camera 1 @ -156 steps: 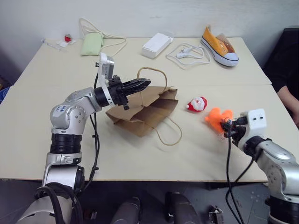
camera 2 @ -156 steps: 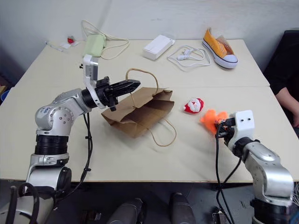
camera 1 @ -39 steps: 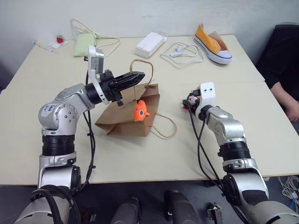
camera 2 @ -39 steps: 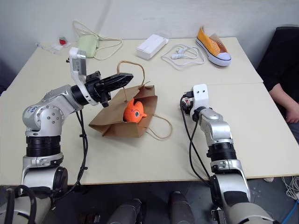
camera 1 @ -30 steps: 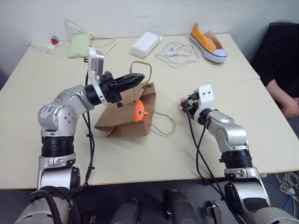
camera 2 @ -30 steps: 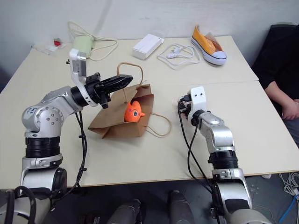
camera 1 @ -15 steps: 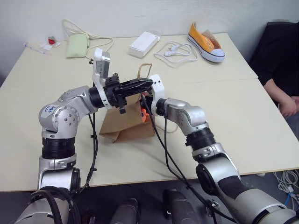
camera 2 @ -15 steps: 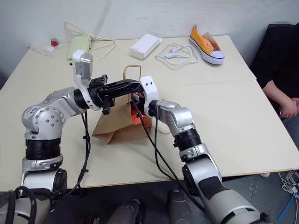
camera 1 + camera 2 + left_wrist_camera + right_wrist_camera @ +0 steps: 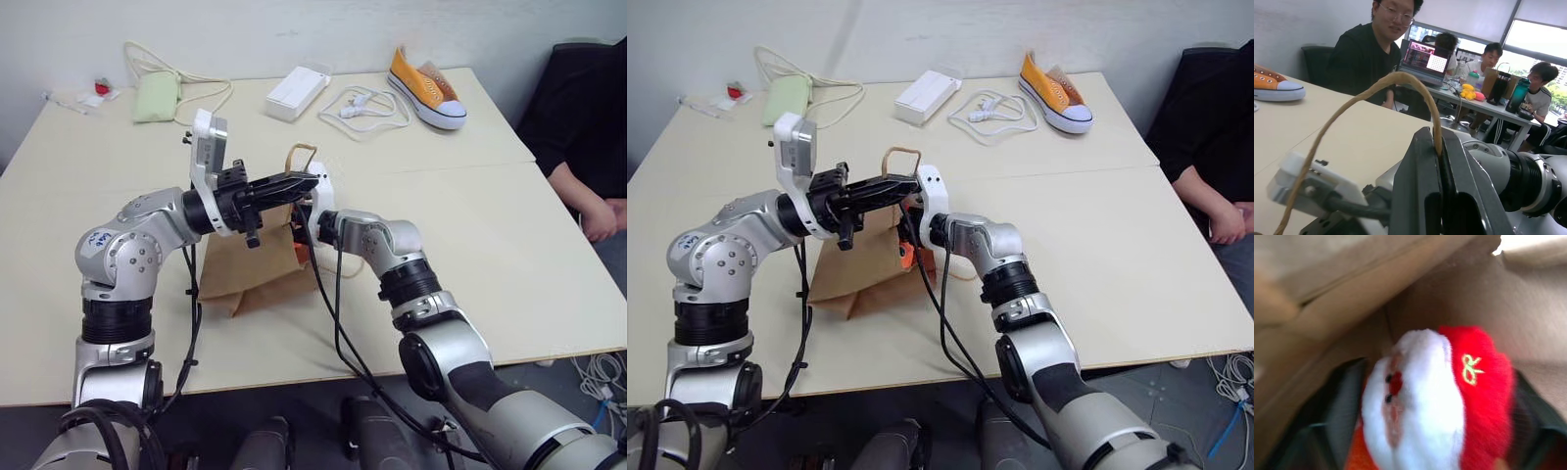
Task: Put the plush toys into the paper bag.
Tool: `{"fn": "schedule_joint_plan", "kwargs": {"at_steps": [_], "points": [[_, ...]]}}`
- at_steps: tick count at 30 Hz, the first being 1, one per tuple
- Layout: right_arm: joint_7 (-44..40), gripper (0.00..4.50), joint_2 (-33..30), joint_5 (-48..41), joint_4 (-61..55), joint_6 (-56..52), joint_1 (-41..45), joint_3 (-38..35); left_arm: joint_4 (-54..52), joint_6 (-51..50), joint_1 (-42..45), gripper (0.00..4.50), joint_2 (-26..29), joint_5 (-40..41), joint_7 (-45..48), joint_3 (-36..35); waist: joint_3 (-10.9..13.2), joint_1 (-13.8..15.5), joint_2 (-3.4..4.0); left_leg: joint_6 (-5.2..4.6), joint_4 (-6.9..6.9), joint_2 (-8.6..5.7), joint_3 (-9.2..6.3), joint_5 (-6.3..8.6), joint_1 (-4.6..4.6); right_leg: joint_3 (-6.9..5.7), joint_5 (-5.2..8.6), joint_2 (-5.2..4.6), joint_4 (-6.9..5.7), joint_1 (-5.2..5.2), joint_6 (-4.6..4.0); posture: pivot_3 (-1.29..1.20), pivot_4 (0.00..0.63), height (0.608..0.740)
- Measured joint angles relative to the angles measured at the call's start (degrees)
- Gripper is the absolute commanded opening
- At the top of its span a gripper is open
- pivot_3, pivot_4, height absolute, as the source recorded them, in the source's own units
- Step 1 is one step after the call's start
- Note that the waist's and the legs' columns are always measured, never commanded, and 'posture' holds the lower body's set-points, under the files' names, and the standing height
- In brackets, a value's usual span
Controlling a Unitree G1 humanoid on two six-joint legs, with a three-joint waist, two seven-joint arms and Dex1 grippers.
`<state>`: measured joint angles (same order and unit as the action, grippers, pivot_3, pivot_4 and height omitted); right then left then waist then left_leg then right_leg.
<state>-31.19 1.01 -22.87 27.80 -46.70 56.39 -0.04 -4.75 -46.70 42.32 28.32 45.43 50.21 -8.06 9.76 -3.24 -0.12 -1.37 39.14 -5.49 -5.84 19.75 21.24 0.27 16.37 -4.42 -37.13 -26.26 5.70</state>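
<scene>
The brown paper bag (image 9: pixel 872 269) is held up by one twisted loop handle (image 9: pixel 1352 105), clamped in the left gripper (image 9: pixel 1440 161). Inside it, the red-and-white Santa toy (image 9: pixel 1435 401) is seen between the right gripper's (image 9: pixel 1425 431) spread fingers (image 9: pixel 1339 401), above the orange toy (image 9: pixel 1359 455).

- On the Santa toy's (image 9: pixel 1444 396) red hat there is a small yellow-green stitched mark, like a bow or looped letters; it cannot be read as a word.
- On the left arm's bent joint nearest the gripper there is a blue handwritten mark, too small to read.
- No other text, brand or number can be read.
</scene>
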Motion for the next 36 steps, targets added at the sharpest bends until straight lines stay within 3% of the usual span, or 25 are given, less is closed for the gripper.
{"fn": "schedule_joint_plan", "kwargs": {"at_steps": [6,13,16,19,23,29,36], "points": [[1.1,4.48,-8.1,-4.7,-23.6,-12.9,-9.7,-1.5,3.3,1.1,0.3,0.0,1.4,-0.4,0.0,-0.9,0.0,0.4,0.0,-0.01,0.02,-0.05,0.01,0.0,0.08,0.01,0.0,-0.03,0.02,-0.07,0.0,0.0,0.15,0.74],[7.0,4.48,-14.5,-12.4,-45.3,-27.6,-20.7,-13.0,3.5,1.0,0.7,0.0,2.1,-0.2,0.0,-1.6,0.0,0.8,-0.01,-0.01,-0.03,-0.03,0.1,0.0,0.08,0.07,0.0,-0.02,0.05,-0.08,0.0,0.0,0.15,0.74],[9.4,4.48,-15.0,-12.9,-47.8,-30.7,-26.1,-16.0,3.5,1.0,0.7,0.0,2.3,-0.1,0.0,-2.1,0.0,1.2,-0.01,-0.01,-0.02,-0.03,0.16,0.0,0.08,0.12,0.0,-0.02,0.05,-0.09,0.0,0.0,0.15,0.74],[10.4,4.48,-14.9,-12.2,-47.4,-29.9,-30.2,-14.5,3.4,1.0,0.6,0.0,2.3,-0.1,-0.1,-2.2,0.0,1.5,-0.01,-0.01,-0.01,-0.04,0.2,0.0,0.07,0.15,0.0,-0.02,0.04,-0.09,0.0,0.0,0.15,0.74],[11.7,4.48,-12.1,-10.9,-42.5,-25.2,-30.1,-13.7,3.2,0.8,0.5,0.0,2.2,-0.1,-0.4,-2.1,0.0,1.5,-0.03,-0.01,0.01,-0.04,0.22,0.0,0.03,0.14,0.0,-0.02,0.02,-0.07,0.0,0.0,0.15,0.74],[13.5,2.54,-6.4,-11.3,-36.1,-21.4,-28.1,-14.3,3.2,0.5,0.6,0.0,2.1,-0.1,-0.6,-2.0,0.0,1.4,-0.04,-0.01,-0.01,-0.03,0.21,0.0,0.02,0.13,0.0,-0.01,-0.01,-0.08,0.0,0.0,0.15,0.74],[14.2,0.01,-6.1,-13.1,-35.9,-21.2,-28.1,-14.4,3.2,0.5,0.6,0.0,2.1,-0.1,-0.6,-1.9,0.0,1.5,-0.04,-0.01,0.0,-0.04,0.21,0.0,0.02,0.12,0.0,-0.02,0.01,-0.07,0.0,0.0,0.15,0.74]]}}
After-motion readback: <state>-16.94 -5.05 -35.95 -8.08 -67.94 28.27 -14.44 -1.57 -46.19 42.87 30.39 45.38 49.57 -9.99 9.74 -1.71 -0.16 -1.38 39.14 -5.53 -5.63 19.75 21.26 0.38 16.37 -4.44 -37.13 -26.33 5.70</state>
